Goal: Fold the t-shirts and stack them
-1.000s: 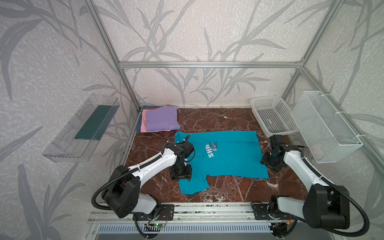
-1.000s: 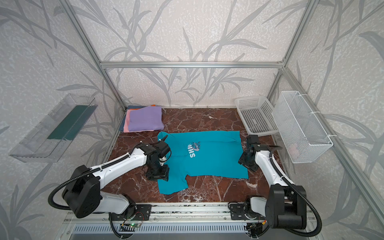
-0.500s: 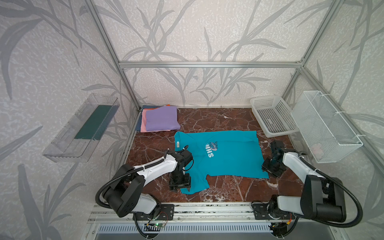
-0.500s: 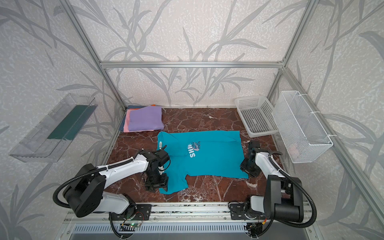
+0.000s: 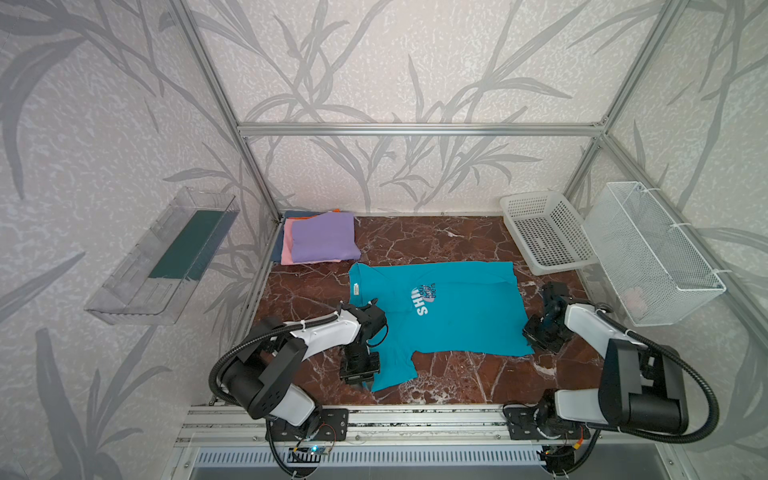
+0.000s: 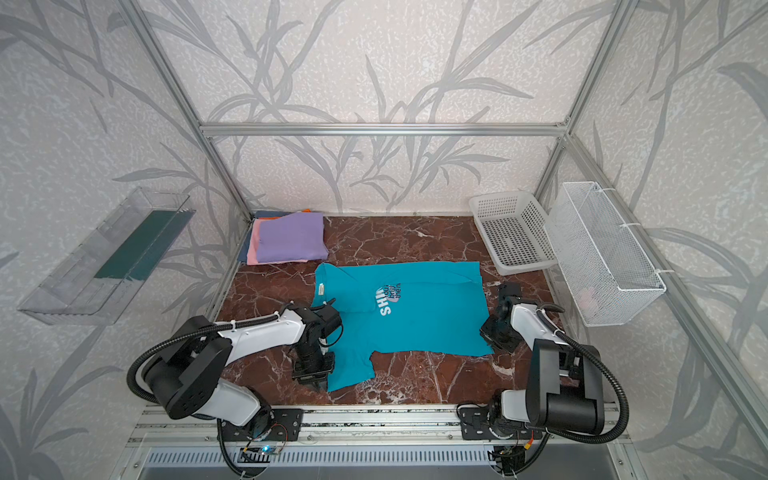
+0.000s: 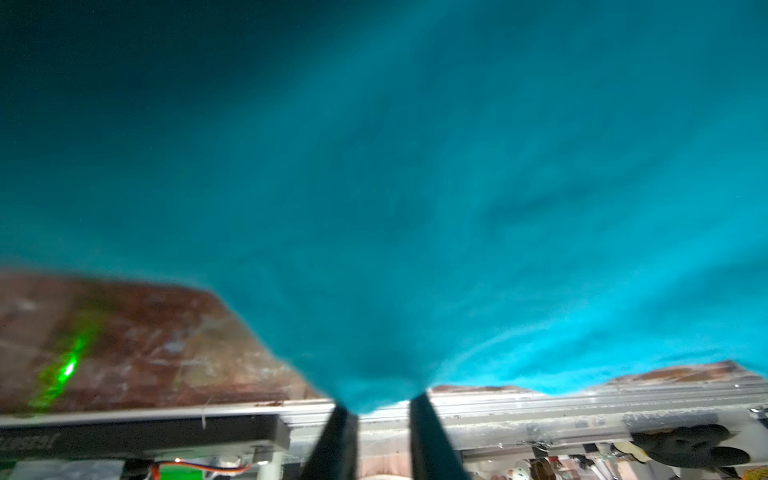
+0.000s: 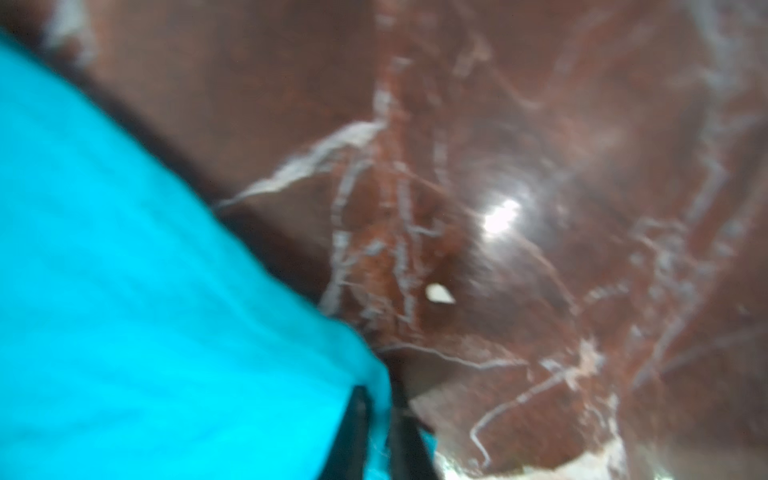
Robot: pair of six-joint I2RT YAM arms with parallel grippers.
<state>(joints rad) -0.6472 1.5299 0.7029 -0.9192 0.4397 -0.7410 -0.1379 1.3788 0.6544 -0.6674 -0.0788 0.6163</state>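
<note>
In both top views a stack of folded tees is seen just beyond the far left corner of the teal tee [image 5: 457, 324] [image 6: 419, 328]. The lilac tee [image 5: 324, 243] lies on top and the pink tee [image 5: 286, 251] under it, with slivers of an orange tee [image 5: 333, 211] and a dark-blue tee [image 5: 276, 251] showing at the edges.

The left claw [image 5: 360, 374] [image 6: 312, 376] is set at the near left sleeve of the teal tee. Its fingers are hidden under its own body in the top views. Only in the left wrist view is the left claw [image 7: 382, 405] shown narrowed onto a gathered fold of the teal tee [image 7: 374, 187].

The teal tee is spread flat on the brown marbled surface [image 5: 449, 237], and its white lettering can be read only in the top views.

The right claw [image 5: 536, 338] [image 6: 492, 338] is placed at the near right corner of the teal tee. In the right wrist view, which is blurred, the right claw [image 8: 376, 395] is seen pinched onto that corner of the teal tee [image 8: 124, 291], with bare surface [image 8: 540, 166] beside it.

A white basket [image 5: 557, 268] stands just beyond the far right corner of the teal tee.
</note>
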